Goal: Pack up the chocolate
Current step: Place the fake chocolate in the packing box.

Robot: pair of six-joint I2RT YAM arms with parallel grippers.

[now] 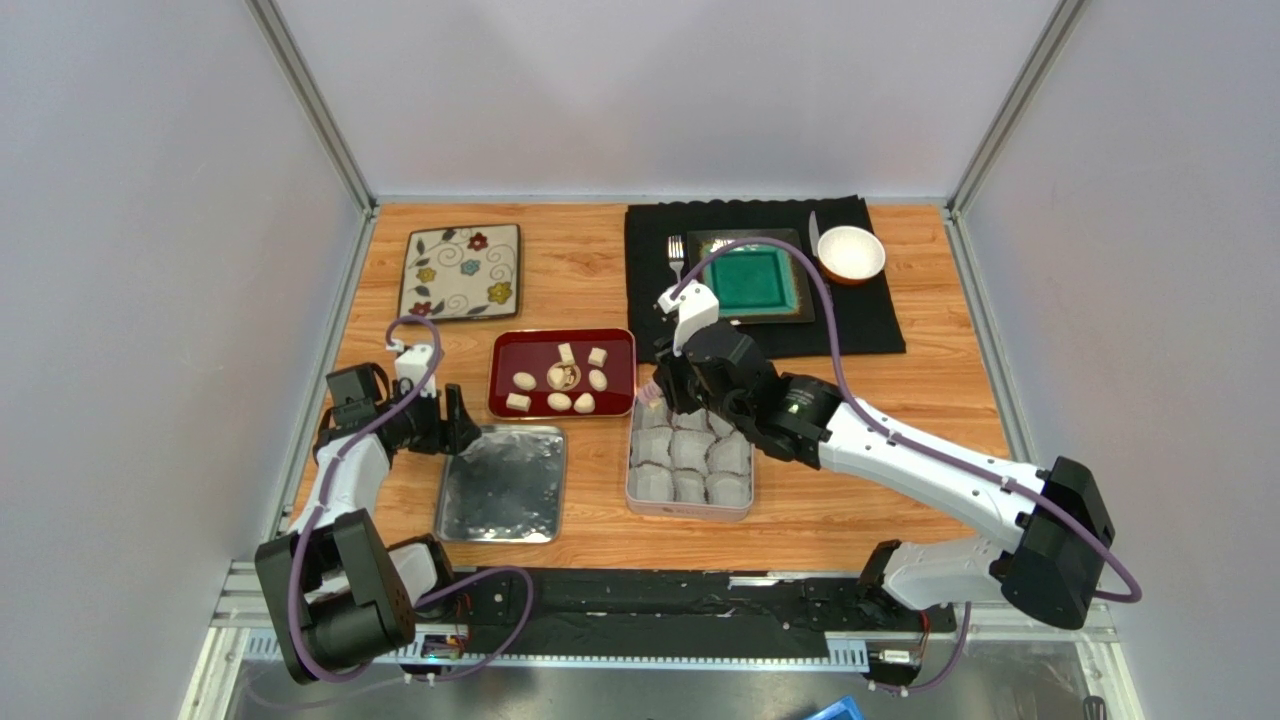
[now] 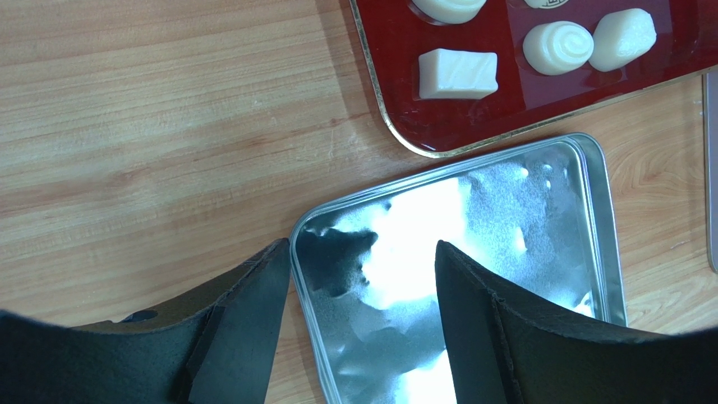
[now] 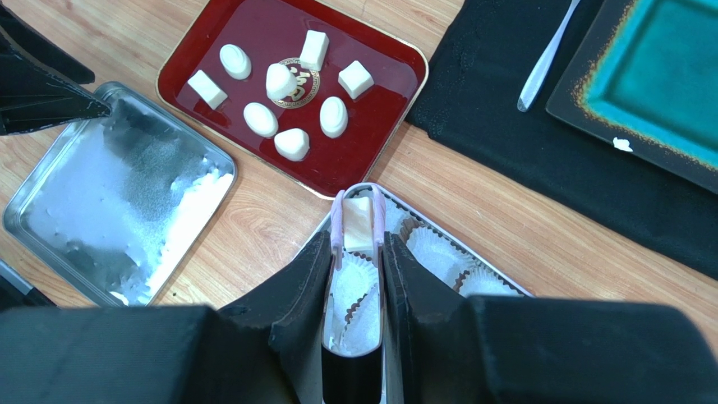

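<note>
In the top view the right arm covers the far end of the silver tin (image 1: 688, 513), so the cups there can only partly be seen. The right wrist view shows more. The right gripper (image 3: 356, 248) is pressed in on a pair of pink-tipped tongs (image 3: 338, 223). Between the tips sits what looks like one cream chocolate piece (image 3: 358, 220), half hidden by the tips and held over the tin's far end. Whether it touches a cup I cannot tell. The tin is lined with white crinkled paper cups (image 3: 434, 252), and those the right wrist view shows hold nothing.

The red tray (image 3: 270, 25) lies just beside the tin on the bench (image 2: 126, 126). It holds eight more chocolates (image 3: 260, 119), two of them touching each other. The left wrist view cuts the tray off and shows only one corner of it.

The left gripper (image 2: 362, 316) stands wide open with nothing in it, over a corner of a shallow silver lid (image 2: 522, 210). The lid is empty and lies just beside the tray, and its near end is hidden behind the fingers.
</note>
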